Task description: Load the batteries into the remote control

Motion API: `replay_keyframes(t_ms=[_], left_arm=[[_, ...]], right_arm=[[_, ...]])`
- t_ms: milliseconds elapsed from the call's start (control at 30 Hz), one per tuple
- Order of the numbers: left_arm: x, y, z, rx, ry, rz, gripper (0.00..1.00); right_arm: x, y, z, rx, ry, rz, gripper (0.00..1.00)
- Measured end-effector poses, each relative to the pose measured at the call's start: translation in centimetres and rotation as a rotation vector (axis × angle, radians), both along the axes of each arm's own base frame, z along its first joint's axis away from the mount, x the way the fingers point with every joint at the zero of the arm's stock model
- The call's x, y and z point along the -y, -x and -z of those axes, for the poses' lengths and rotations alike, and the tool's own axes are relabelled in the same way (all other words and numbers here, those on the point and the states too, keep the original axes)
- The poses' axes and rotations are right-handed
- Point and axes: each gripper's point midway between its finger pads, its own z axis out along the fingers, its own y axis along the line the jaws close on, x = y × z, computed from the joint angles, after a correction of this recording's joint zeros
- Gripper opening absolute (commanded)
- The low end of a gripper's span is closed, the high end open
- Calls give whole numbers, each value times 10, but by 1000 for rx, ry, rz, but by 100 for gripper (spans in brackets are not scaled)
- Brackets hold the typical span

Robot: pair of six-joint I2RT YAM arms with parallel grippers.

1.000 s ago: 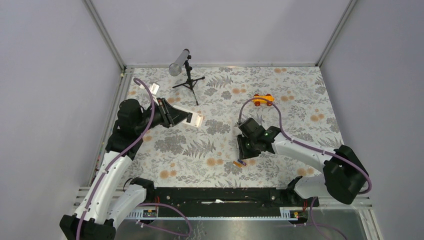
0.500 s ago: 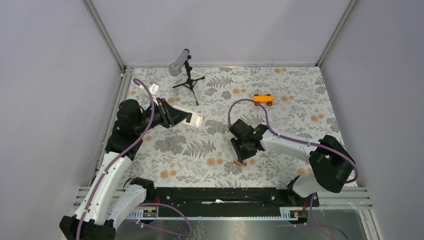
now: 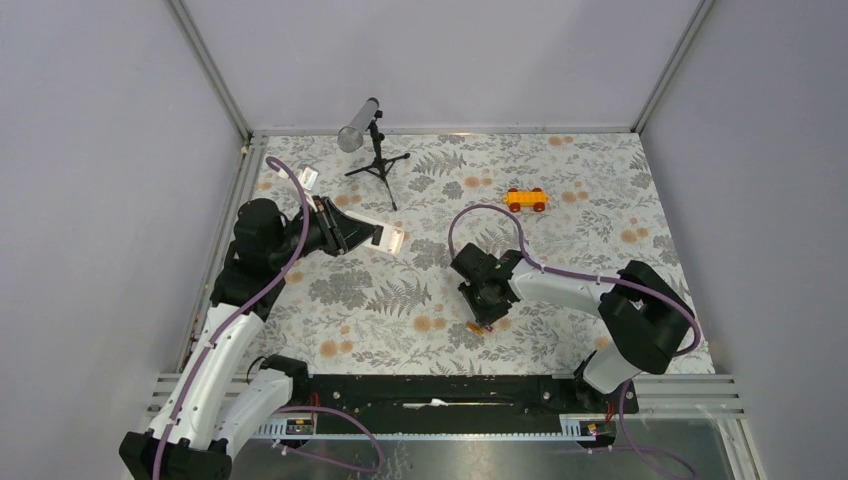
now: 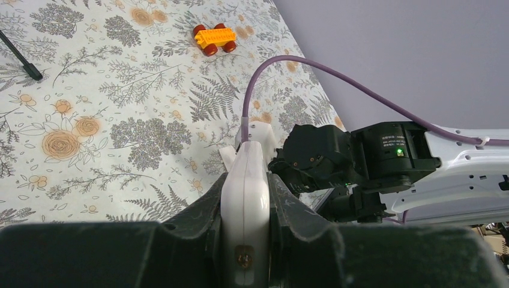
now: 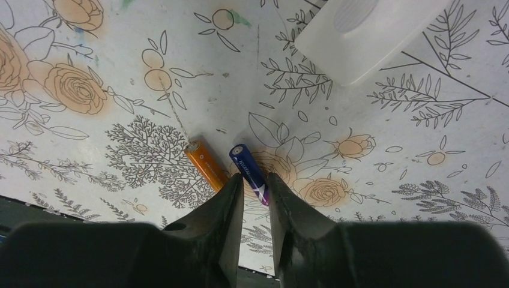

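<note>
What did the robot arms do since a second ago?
The right arm lowered and turned the right gripper over the blue battery, its jaws straddling it beside the orange battery. The left gripper kept holding the remote; the toy car stayed put.

The floral table [image 3: 620, 190] bears a toy car [image 3: 526, 199], tripod [image 3: 378, 163], orange battery [image 5: 204, 163] and blue battery [image 5: 248, 172].
</note>
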Motion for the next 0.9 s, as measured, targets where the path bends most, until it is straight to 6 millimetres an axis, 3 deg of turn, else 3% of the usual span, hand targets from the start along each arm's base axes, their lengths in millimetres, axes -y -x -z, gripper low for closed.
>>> replay_keyframes(t_ms=[233, 467, 667, 767, 900], left_arm=[[-1, -1, 1, -1, -2, -4, 0], [-2, -1, 0, 8, -7, -8, 0], [-3, 1, -3, 18, -4, -10, 0], [-2, 1, -3, 26, 7, -12, 0], [-2, 1, 2, 41, 24, -11, 0]], right_arm=[[2, 1, 6, -16, 23, -1, 28], [3, -1, 7, -6, 32, 8, 12], [0, -6, 5, 21, 18, 35, 9], [-7, -11, -5, 61, -32, 57, 9], [-22, -26, -40, 175, -175, 104, 9]])
